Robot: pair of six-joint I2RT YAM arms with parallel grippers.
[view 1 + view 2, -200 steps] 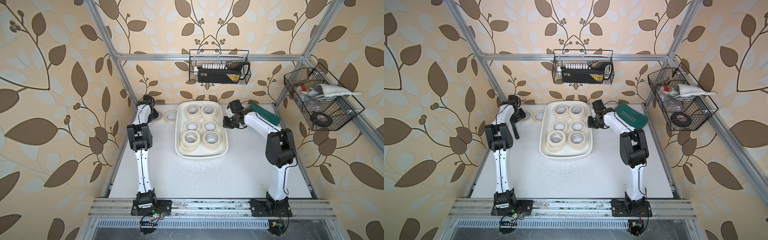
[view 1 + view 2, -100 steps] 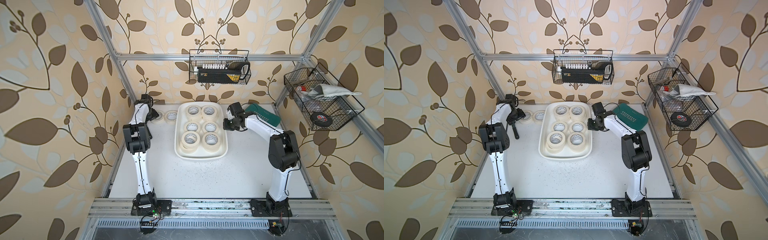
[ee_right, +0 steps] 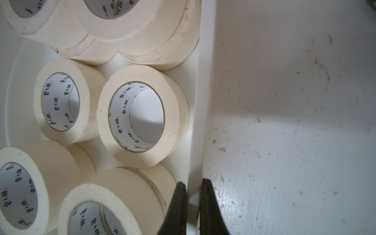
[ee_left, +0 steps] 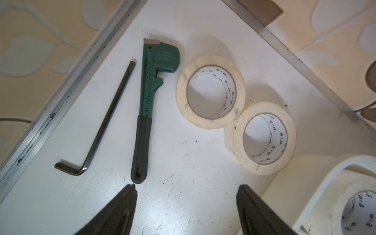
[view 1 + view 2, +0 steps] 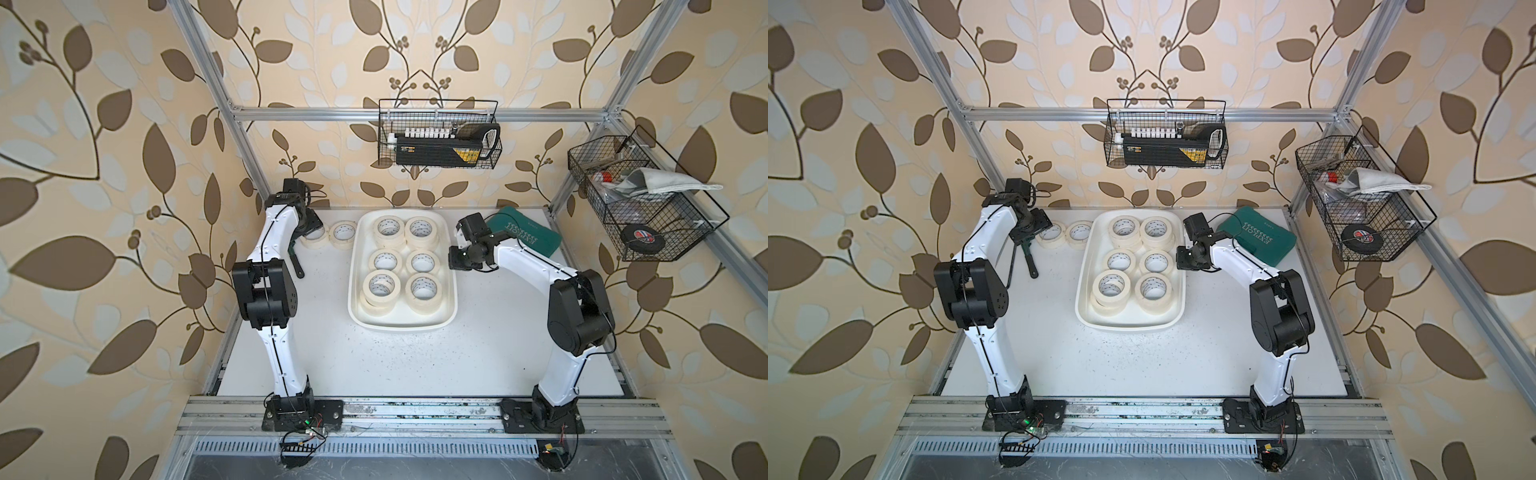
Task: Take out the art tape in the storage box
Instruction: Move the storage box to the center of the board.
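Although two cream masking-tape rolls [image 5: 343,233] are laid on the surface [image 5: 374,365] left of the shallow white plastic storage box [image 5: 401,326], six stacks are left inside. The left end effector [image 4: 186,185] is spread wide and empty, and the right end effector [image 3: 193,181] is clamped on the box rim.

The left hand [image 4: 186,186] is opened wider than one second ago, its fingers far apart over the table [image 5: 374,365]. The elbow of the left arm [image 5: 266,291] has sunk toward the front rail. The right hand [image 3: 193,182], clamped on the rim of the storage box [image 5: 353,270], has come nearer to the front. The box with the art tape [image 5: 424,304] has slid a little that way. The teal case [image 5: 528,237] is less covered by the right arm [image 5: 536,266].
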